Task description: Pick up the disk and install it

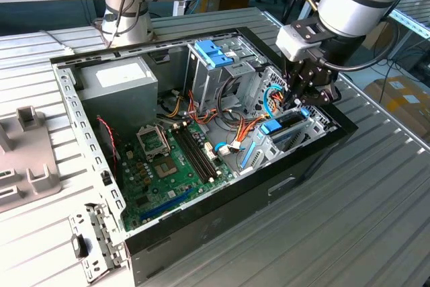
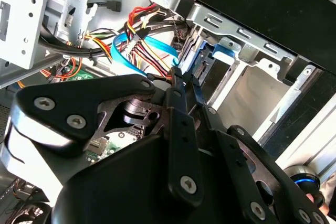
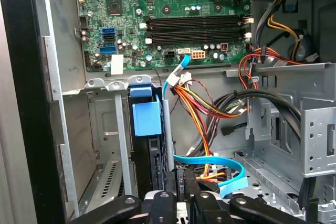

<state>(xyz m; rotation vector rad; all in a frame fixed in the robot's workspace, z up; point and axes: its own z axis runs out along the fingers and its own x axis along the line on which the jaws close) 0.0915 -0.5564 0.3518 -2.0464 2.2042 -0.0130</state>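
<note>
The disk point(image 1: 287, 124) stands on edge in the metal drive bay at the exterior view's right end of the open computer case, its blue end tab point(image 1: 271, 126) facing up. In the first wrist view the disk point(image 3: 146, 118) fills one slot of the bay, with an empty slot beside it. My gripper point(image 1: 296, 101) hangs just above the disk's far end. Its thin black fingertips are nearly shut with a small gap between them, close beside the disk's blue rail point(image 2: 201, 64). The gripper appears in both wrist views point(image 2: 181, 75) point(image 3: 181, 176). Whether the tips touch the disk I cannot tell.
The green motherboard point(image 1: 168, 159) covers the case floor. A grey power supply point(image 1: 121, 80) and a tall metal cage with a light blue latch point(image 1: 213, 52) stand at the back. Orange and yellow wires and a thin blue cable point(image 3: 210, 160) crowd the space beside the bay. The black case wall point(image 1: 316, 156) runs close by.
</note>
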